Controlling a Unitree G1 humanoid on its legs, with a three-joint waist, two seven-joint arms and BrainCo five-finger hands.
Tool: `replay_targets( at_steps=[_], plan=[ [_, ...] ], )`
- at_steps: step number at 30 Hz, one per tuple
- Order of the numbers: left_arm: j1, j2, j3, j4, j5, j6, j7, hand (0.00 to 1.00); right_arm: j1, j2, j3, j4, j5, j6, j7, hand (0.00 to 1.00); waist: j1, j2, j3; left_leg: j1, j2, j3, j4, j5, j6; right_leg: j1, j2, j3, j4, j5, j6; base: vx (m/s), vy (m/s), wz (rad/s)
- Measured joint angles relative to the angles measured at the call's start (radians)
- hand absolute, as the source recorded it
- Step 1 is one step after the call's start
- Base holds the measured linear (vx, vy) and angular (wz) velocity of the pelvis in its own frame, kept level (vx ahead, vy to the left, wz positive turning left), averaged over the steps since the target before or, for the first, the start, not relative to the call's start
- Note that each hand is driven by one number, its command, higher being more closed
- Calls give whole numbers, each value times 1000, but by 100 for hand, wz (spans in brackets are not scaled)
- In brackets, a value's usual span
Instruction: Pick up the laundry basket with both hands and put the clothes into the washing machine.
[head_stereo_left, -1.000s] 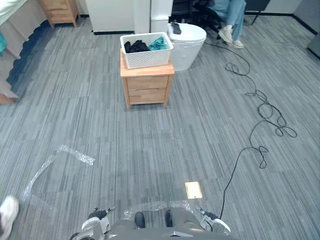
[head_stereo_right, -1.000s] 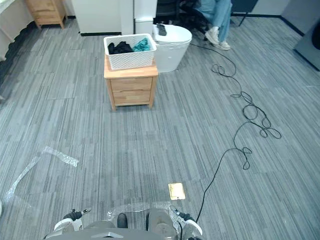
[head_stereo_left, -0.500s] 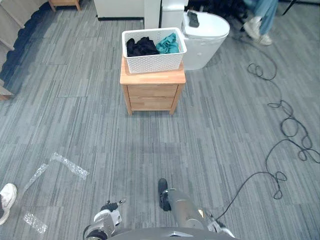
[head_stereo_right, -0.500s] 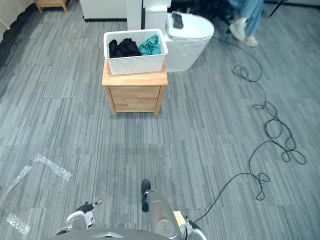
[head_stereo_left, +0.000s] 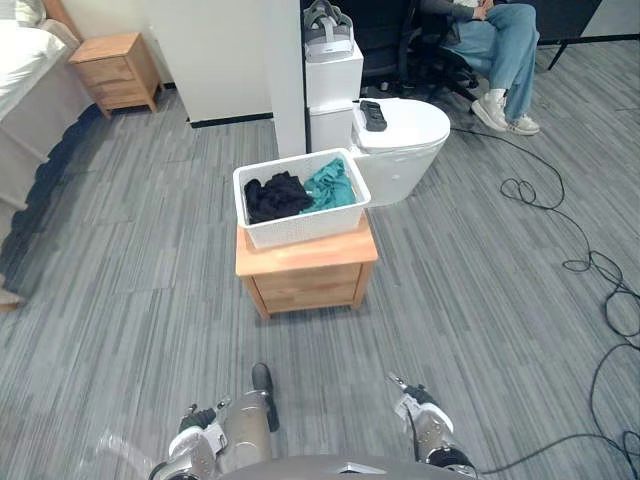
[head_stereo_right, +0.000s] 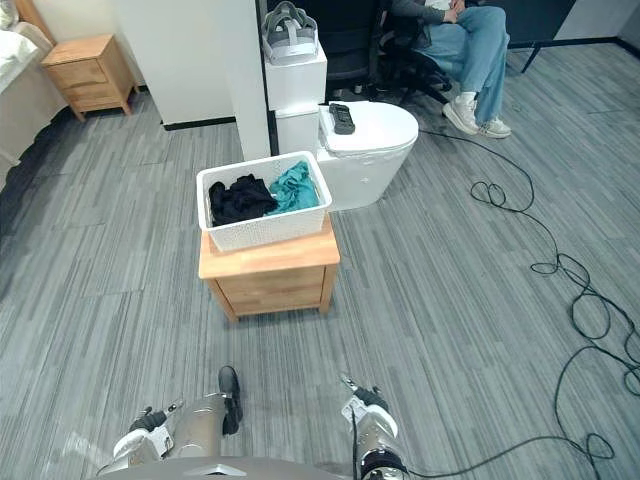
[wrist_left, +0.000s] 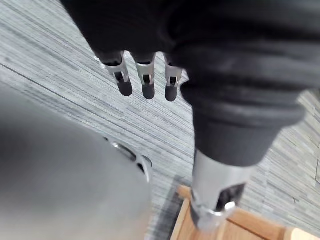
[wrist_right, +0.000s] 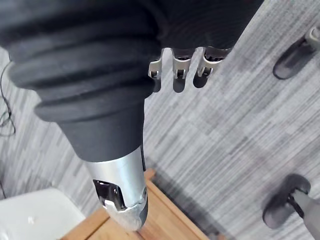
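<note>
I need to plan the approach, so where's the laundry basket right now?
In the left eye view the laundry basket sits on the small wooden nightstand straight ahead of the robot, just left of the white toilet.

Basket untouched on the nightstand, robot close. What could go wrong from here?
The laundry basket nearly fills the top of the small nightstand; an uneven lift might tip it and spill the clothes. A black remote lies on the lid of the toilet; opening it could drop the remote.
</note>
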Motion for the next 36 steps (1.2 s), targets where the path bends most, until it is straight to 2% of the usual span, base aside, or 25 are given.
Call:
replay_targets(
  at_steps=[1,2,3,5,6,7,8,9,10,12,13,15,16,17,18,19,20,21,22,24,27,30,32,36],
  plan=[
    [0,5,3,13,-1,0,0,0,3,2,-3,7,-1,-1,0,0,0,-14,-14,6,-21,-1,-6,63,26,-22,-25,10,47,-8,17,618,451,-54],
    [-5,38,-3,30,1,0,4,0,-4,12,-24,44,-1,0,1,0,-8,-58,-41,29,-71,43,-20,49,57,-79,-75,35,164,7,35,647,458,-40],
    [-8,57,-20,49,0,0,5,0,-9,30,-50,75,-1,3,2,0,-15,-79,-43,66,-94,59,-31,23,84,-138,-83,57,295,94,53,655,446,-28],
    [-12,72,-47,67,1,4,5,0,4,50,-64,85,-1,7,3,0,-27,-79,-41,137,-102,59,-48,-8,104,-189,-69,74,462,205,101,658,409,-12],
    [-9,78,-70,81,1,14,5,0,18,59,-42,88,-1,10,7,0,-34,-73,-38,223,-102,66,-74,-13,111,-230,-62,61,566,208,110,582,365,-22],
    [-9,78,-79,84,2,16,5,0,18,58,-30,86,-1,11,9,0,-30,-66,-34,260,-98,76,-92,-13,111,-245,-63,51,575,204,107,389,260,-50],
    [-9,77,-103,87,15,16,5,0,17,57,-17,74,-1,9,9,0,-31,-41,-31,334,-91,98,-142,-13,110,-280,-72,19,564,200,100,225,180,-46],
    [-14,77,-107,88,21,16,5,0,17,57,-10,68,-1,8,8,0,-32,-35,-36,363,-89,109,-168,-17,104,-303,-77,-3,546,190,86,277,183,-53],
    [-25,77,-108,90,28,14,5,0,17,56,11,54,-1,7,8,0,-31,-21,-42,406,-76,115,-215,-48,79,-359,-70,-37,493,158,82,286,158,-39],
    [-63,86,-108,95,26,11,6,0,5,54,29,34,-1,3,6,0,-34,-37,-38,421,-79,127,-238,-70,73,-428,-58,-56,359,142,94,171,21,-19],
    [-82,84,-117,96,25,11,6,0,9,52,31,25,0,-9,1,0,-49,-39,-37,422,-79,122,-242,-75,66,-454,-46,-85,240,154,83,132,-90,14],
    [-79,77,-136,95,13,9,7,0,37,52,43,4,2,-16,-22,0,-70,-44,-35,429,-98,94,-237,-86,50,-459,-31,-103,65,238,38,185,-159,45],
    [-81,71,-136,89,4,4,8,0,58,53,44,-2,4,-19,-28,0,-79,-62,-30,435,-126,61,-234,-94,38,-447,-41,-101,37,300,14,171,-185,72],
    [-83,69,-136,85,0,-1,8,0,65,48,44,-2,7,-20,-31,0,-83,-78,-27,445,-137,40,-233,-98,32,-436,-46,-100,39,322,29,165,-199,94],
    [-78,39,-139,68,-6,-5,9,0,71,27,41,-17,10,-22,-36,0,-86,-39,-12,450,-118,10,-234,-103,17,-412,-40,-139,42,304,21,125,-152,65],
    [-68,21,-139,58,-17,-9,10,0,74,16,41,-33,10,-23,-37,0,-84,-25,-12,446,-107,2,-234,-111,11,-412,-29,-149,35,298,15,175,-160,45],
    [-51,1,-138,46,-40,-13,11,0,71,1,44,-75,10,-24,-38,0,-75,9,-13,442,-87,-8,-237,-107,3,-413,-12,-164,16,296,13,180,-155,16],
    [-34,-4,-138,43,-50,-13,13,0,71,-3,50,-131,10,-28,-39,0,-74,24,-12,440,-70,-16,-250,-100,-9,-410,5,-175,2,297,5,191,-160,12],
    [-25,-3,-138,35,-67,-13,15,0,71,-3,54,-164,9,-28,-45,0,-75,25,-12,437,-61,-20,-256,-97,-14,-410,13,-182,-3,300,-3,161,-165,17],
    [15,-1,-139,-62,-115,-13,32,0,89,6,79,-360,-1,-34,-71,0,-77,23,-10,432,-40,-39,-273,-89,-27,-408,39,-199,-18,303,-22,149,-143,12],
    [73,7,-129,-219,-164,-32,46,0,131,1,88,-599,-5,-57,-83,0,-78,12,-3,424,-36,-38,-280,-87,-29,-407,47,-202,-38,307,-27,107,-46,1],
    [122,43,-73,-360,-199,-49,47,0,187,1,85,-770,-61,-66,-77,0,-85,15,-2,420,-47,-42,-278,-87,-29,-392,35,-203,-69,312,-20,94,39,3],
    [150,70,-38,-447,-208,-59,47,0,206,2,82,-840,-81,-67,-60,0,-91,21,-2,408,-51,-45,-277,-86,-28,-392,29,-204,-89,319,-16,82,53,4],
    [143,131,-5,-478,-219,-71,42,0,211,-16,65,-915,-119,-66,-30,0,-105,43,10,397,-65,-64,-260,-85,-27,-365,17,-217,-139,341,-12,56,38,11]
  ],
)
